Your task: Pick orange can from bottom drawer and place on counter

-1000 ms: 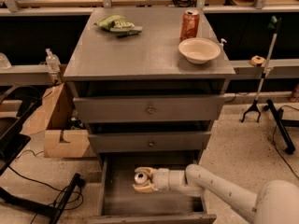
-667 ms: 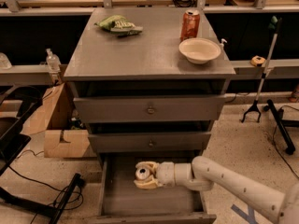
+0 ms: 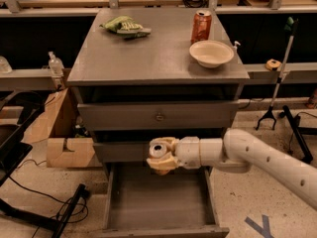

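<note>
Gripper (image 3: 162,155) was clamped on the orange can (image 3: 158,149), upright with its lid up, above the open bottom drawer (image 3: 158,205) and level with the middle drawer front (image 3: 119,151); the counter (image 3: 148,56) lay well above and behind, so probably up first.

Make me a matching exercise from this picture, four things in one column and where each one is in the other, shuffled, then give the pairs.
1. small orange can with silver lid
2. pale round bowl
3. crumpled green bag
4. grey wooden bottom drawer

A. held in the cream two-finger gripper, before the middle drawer front
B. far left on the grey counter
C. pulled open, under the gripper
D. counter's right side, beside the tall red-orange soda can

Pairs: 1-A, 2-D, 3-B, 4-C.
</note>
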